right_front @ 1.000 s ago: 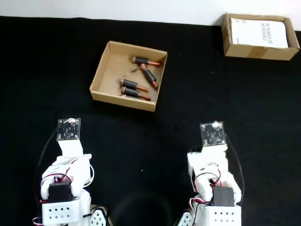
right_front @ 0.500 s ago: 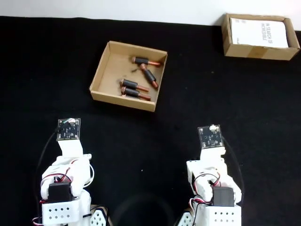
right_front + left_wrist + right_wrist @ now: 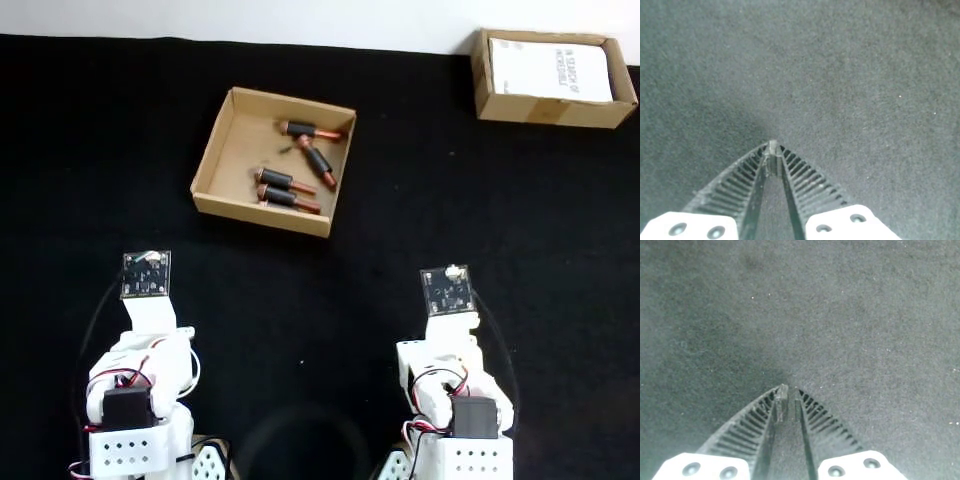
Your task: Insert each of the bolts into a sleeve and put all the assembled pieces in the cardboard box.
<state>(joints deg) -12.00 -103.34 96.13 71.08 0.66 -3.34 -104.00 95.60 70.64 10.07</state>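
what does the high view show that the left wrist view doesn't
The high view takes in the cardboard box holding four bolt-in-sleeve pieces, a second box with white paper at the far right corner, and two arms folded at the near edge. The left wrist view gives the left gripper up close, fingertips touching, nothing between them. Both show the black table cover.

Both folded back: left gripper (image 3: 771, 148) closed, right gripper (image 3: 789, 391) nearly closed.
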